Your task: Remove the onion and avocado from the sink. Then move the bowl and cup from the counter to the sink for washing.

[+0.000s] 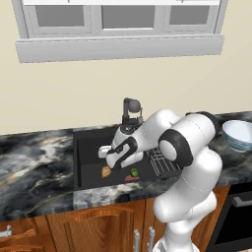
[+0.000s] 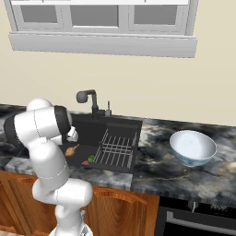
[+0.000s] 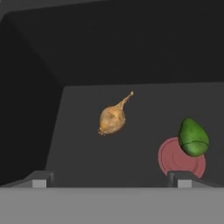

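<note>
The tan-orange onion (image 3: 112, 119) lies on the floor of the black sink (image 1: 88, 147), its stem tail pointing away from me. The dark green avocado (image 3: 193, 137) rests to its right, partly over a red drain disc (image 3: 177, 159). My gripper (image 3: 111, 180) hangs open above the basin, roughly over the onion (image 1: 106, 172), with nothing between its fingertips (image 3: 41, 179). From the left base view the avocado (image 1: 134, 172) sits beside the hand (image 1: 118, 156). The white bowl (image 2: 192, 147) stands on the marbled counter (image 2: 156, 156) right of the sink. The green cup is out of view.
A dark faucet (image 1: 130, 110) rises behind the basin, close to my forearm. A wire rack (image 2: 115, 150) takes up the sink's right section. The sink walls (image 3: 30, 109) close in on the left. Brown cabinets (image 1: 74, 221) run below the counter.
</note>
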You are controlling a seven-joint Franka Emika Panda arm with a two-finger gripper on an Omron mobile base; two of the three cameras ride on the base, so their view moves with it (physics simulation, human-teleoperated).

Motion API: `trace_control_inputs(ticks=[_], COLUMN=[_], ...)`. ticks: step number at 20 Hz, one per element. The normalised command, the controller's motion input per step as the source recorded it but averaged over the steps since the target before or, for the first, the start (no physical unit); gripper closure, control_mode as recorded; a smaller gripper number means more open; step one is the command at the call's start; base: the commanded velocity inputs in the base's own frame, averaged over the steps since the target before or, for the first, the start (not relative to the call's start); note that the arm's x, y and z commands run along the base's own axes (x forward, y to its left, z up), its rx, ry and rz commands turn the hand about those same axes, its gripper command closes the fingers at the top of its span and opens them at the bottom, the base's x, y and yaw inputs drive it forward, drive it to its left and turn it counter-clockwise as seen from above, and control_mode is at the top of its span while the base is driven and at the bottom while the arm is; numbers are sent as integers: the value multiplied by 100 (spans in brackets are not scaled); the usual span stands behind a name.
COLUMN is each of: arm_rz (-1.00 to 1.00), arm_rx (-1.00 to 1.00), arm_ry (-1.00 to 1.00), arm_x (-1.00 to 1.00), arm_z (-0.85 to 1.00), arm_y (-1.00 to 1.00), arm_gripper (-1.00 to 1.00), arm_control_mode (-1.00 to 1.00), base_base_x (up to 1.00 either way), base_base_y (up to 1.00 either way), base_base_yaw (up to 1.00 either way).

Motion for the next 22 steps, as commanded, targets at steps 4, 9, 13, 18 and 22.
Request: trace_control_inputs(ticks=[4,9,13,18,22], arm_rz=[0,0,0,0,0], arm_rx=[-4,-4,-3,-1,0], arm_ry=[0,0,0,0,0], arm_x=[2,3,4,5,4], arm_z=[-6,-6,-5,-5,-4], arm_y=[8,8,7,8,5], arm_gripper=[-100,-100,-100,-100,-100], arm_control_mode=[-100,-100,-100,-100,-100], base_base_x=[0,0,0,0,0], base_base_y=[0,0,0,0,0], base_base_yaw=[0,0,0,0,0])
